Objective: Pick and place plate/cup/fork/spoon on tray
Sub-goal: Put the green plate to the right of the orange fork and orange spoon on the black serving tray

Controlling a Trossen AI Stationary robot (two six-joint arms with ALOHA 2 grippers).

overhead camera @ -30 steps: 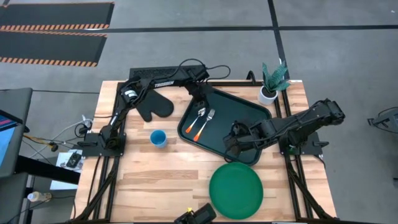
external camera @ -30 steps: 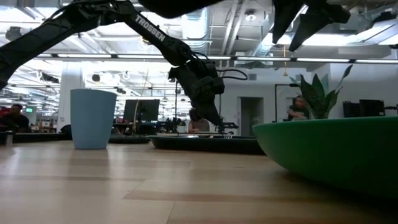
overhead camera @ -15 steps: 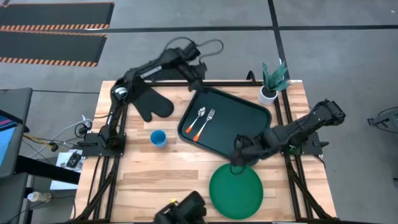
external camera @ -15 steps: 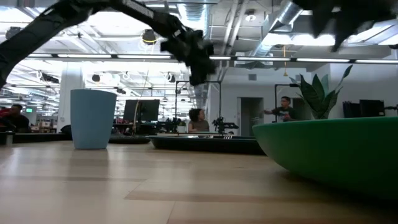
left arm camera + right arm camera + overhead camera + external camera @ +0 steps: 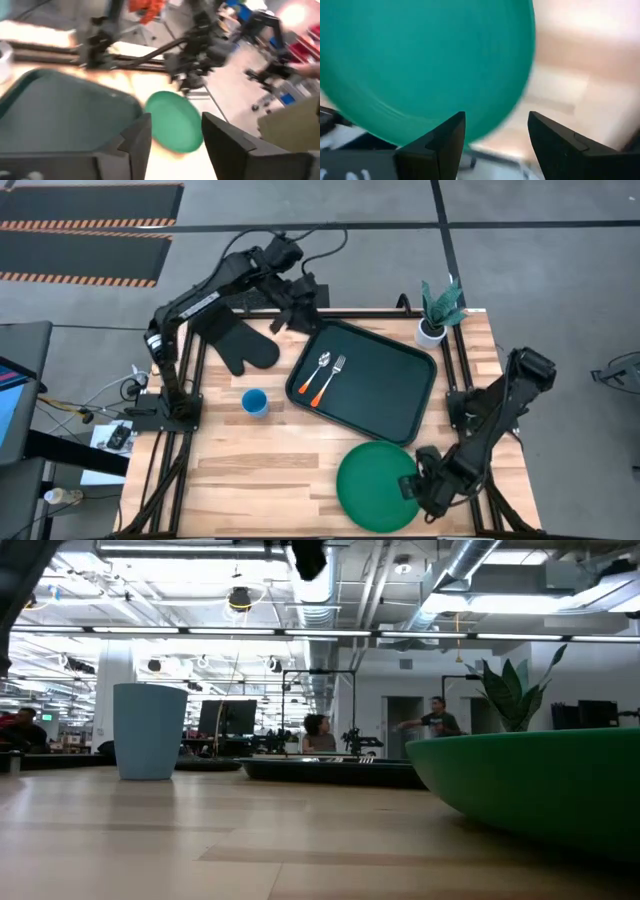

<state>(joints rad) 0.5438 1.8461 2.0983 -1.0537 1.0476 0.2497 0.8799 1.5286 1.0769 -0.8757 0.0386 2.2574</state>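
The green plate lies flat on the table near the near edge. It also shows in the low view. The dark tray holds the spoon and the fork side by side at its left end. The blue cup stands on the table left of the tray. My right gripper is open at the plate's right rim, which runs between its fingers. I cannot tell if they touch it. My left gripper is open, raised beyond the tray's far left corner.
A black oven mitt lies left of the tray's far end. A white pot with a green plant stands at the far right corner. Bare wood lies between the cup and the plate. People show in the room behind.
My right gripper has swung from above the tray's near right part toward the table's near edge and come down at the plate's right rim. My left gripper has risen from the tray's far left corner and drawn back toward the far edge. Spoon, fork, cup and plate have stayed still.
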